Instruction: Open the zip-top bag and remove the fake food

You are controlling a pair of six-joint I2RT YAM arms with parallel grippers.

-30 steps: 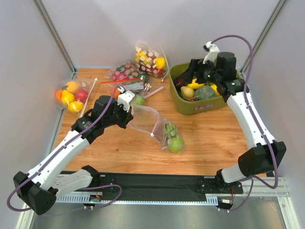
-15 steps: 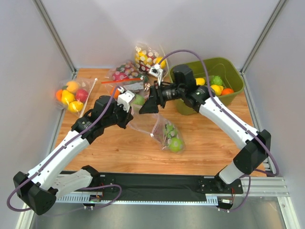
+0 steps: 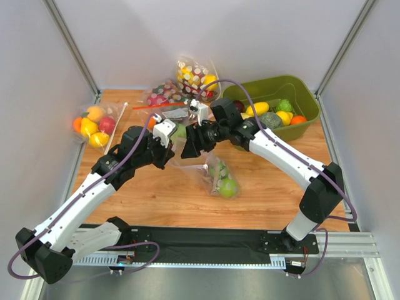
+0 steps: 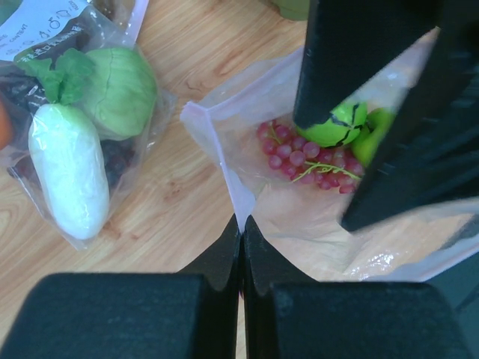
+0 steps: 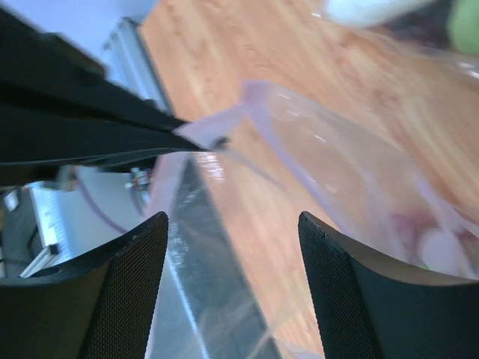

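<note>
The zip-top bag lies at the centre of the overhead frame with its mouth open and the fake food, mostly green balls, bunched at its lower-right end. The left gripper is pinched tight on the near lip. The right gripper reaches into the mouth, jaws parted and empty. If the thin lip slips from that pinch, or the right fingers snag the film, the mouth could collapse.

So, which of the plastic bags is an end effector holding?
The clear zip-top bag in the middle: the left end effector pinches its rim. The polka-dotted bag, the red-strip bag and the fruit bag at the left edge lie untouched.
</note>
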